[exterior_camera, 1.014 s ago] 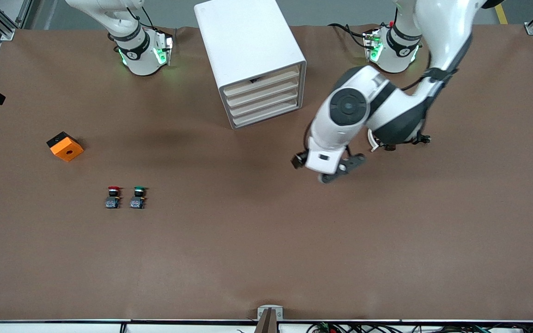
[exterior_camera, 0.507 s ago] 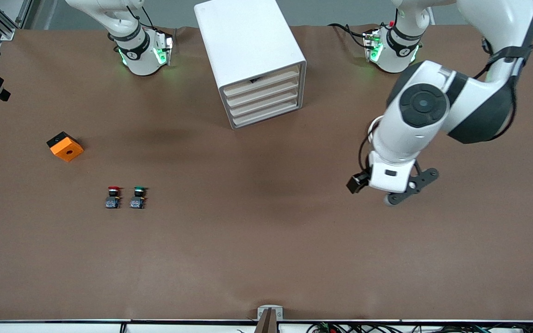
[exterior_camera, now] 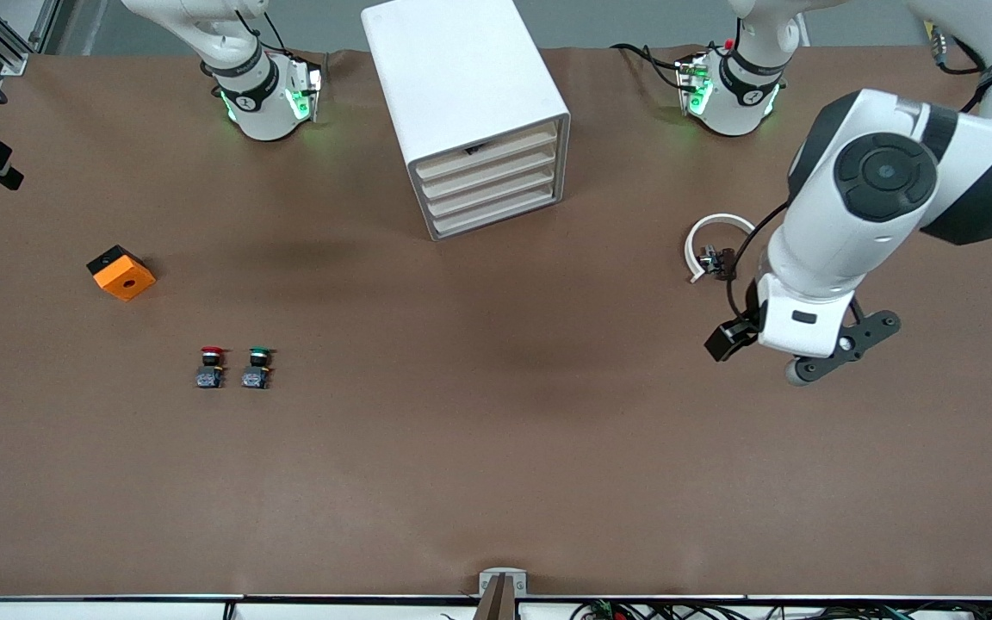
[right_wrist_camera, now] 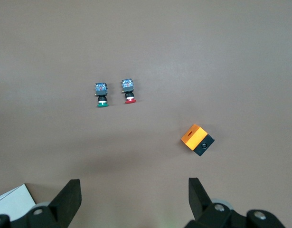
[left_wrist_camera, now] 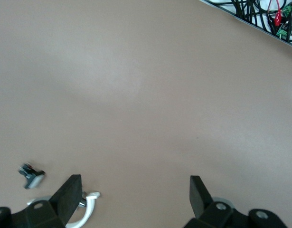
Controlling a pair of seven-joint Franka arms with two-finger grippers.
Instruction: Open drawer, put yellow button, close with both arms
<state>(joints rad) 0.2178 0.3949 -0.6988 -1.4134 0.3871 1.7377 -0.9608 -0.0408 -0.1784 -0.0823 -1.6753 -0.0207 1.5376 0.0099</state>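
The white cabinet (exterior_camera: 461,95) stands between the two arm bases. Its uppermost drawer (exterior_camera: 489,156) sits flush with the three drawers below it and has a small dark mark at its upper edge. The yellow button is out of view. My left gripper (left_wrist_camera: 136,194) is open and empty over bare table toward the left arm's end; in the front view the hand (exterior_camera: 806,323) hides its fingers. High over the right arm's end of the table, my right gripper (right_wrist_camera: 134,199) is open and empty, and a corner of the cabinet (right_wrist_camera: 10,202) shows there.
A red-capped button (exterior_camera: 212,366) and a green-capped button (exterior_camera: 257,366) stand side by side. An orange cube with a hole (exterior_camera: 121,272) lies toward the right arm's end. A white ring (exterior_camera: 709,243) with a small grey part lies beside the left hand.
The left arm has swung away from the cabinet toward its own end of the table and uncovered the white ring. Both grippers have stayed open.
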